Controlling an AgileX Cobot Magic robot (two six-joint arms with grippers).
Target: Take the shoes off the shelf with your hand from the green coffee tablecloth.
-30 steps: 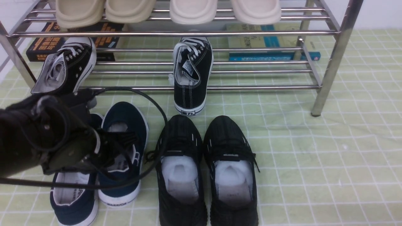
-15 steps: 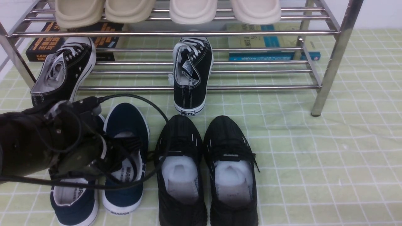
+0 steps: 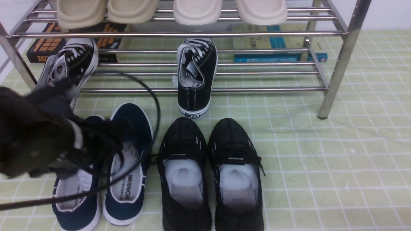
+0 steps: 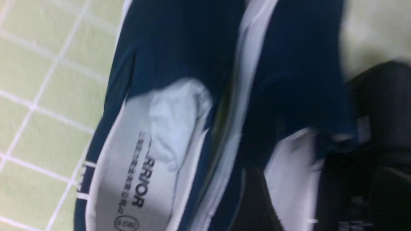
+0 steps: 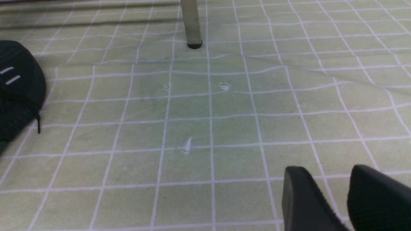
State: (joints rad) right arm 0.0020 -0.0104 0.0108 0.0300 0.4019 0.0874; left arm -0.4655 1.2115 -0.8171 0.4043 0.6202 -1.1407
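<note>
**Left hand (image 3: pixel 106 144) low over the shoes (image 3: pixel 131 122)**

The green coffee tablecloth (image 3: pixel 321 154) spreads under the shelf (image 3: pixel 340 61), which stands at the back. The shoes lie side by side on the cloth in front of the shelf's left end, just beside the black mesh sneakers (image 3: pixel 212 144). The left hand is blurred, but its fingers are apart. The right gripper (image 5: pixel 334 179) hovers over the cloth, fingers apart, holding nothing.

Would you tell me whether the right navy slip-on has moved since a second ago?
Yes: the navy slip-on has its heel nearer the camera, farther along the unmoved black mesh sneaker.
</note>
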